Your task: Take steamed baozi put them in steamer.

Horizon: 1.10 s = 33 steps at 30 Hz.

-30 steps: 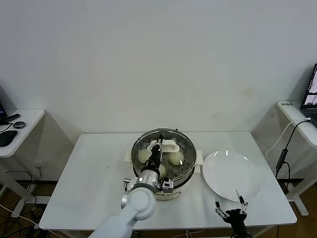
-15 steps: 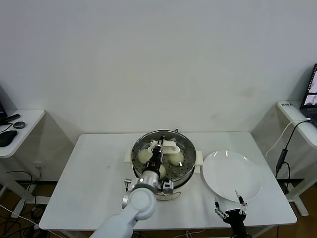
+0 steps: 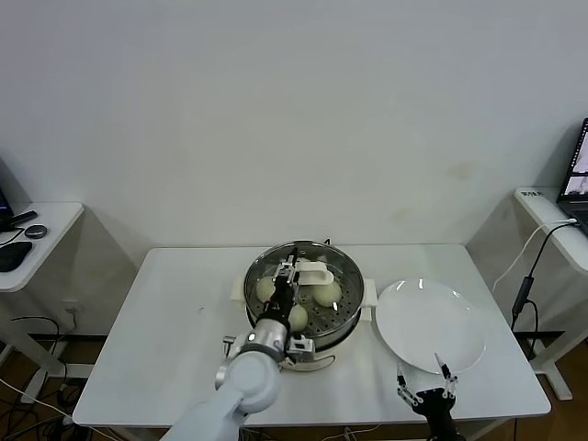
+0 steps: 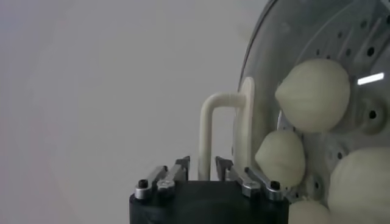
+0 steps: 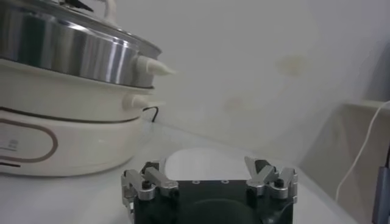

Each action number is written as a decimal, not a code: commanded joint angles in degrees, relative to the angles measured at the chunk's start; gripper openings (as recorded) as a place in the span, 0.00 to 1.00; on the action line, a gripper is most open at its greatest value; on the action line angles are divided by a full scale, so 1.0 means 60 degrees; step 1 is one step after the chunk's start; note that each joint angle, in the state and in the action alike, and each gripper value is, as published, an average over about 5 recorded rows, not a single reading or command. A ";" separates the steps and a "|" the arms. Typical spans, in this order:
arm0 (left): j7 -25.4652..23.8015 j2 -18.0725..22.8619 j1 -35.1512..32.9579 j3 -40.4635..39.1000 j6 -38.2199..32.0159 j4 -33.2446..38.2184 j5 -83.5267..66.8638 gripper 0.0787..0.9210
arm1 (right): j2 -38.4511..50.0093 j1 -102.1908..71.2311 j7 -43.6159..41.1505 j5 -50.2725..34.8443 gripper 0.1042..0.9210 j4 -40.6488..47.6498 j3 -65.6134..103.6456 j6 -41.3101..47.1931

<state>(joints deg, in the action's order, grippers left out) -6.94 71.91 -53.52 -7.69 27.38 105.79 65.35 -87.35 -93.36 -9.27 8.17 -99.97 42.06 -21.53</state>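
The steamer [image 3: 303, 331] stands mid-table with the glass lid on it. The lid's white handle [image 3: 315, 272] is on top. Through the glass I see three cream-white baozi [image 3: 266, 289] on the perforated tray. In the left wrist view several baozi [image 4: 314, 94] show under the lid beside the handle [image 4: 207, 128]. My left gripper [image 3: 287, 269] hovers over the lid just left of the handle. Its fingers stand slightly apart either side of the handle post [image 4: 202, 163], holding nothing. My right gripper [image 3: 424, 393] is open and empty at the table's front edge.
A flat white plate [image 3: 430, 323] lies right of the steamer and shows beyond my right gripper [image 5: 207, 176] as a white patch [image 5: 201, 161]. The steamer's side [image 5: 61, 42] fills the upper left part of that view. A power cord runs by the steamer's base.
My left gripper has let go of the lid handle and barely shifted from it. The lid stays on the steamer. The right arm has barely moved.
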 commanded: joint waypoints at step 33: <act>0.2769 0.1223 -1.0068 0.6299 -0.7684 0.2080 -1.3413 0.88 | 0.1761 -0.1956 -0.0525 -0.2758 0.88 -0.2437 -0.0575 0.2452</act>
<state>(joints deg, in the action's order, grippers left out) 9.70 76.40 -104.85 24.58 -9.42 124.86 -4.59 -80.17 -101.22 -12.02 -2.39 -109.95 39.63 -11.80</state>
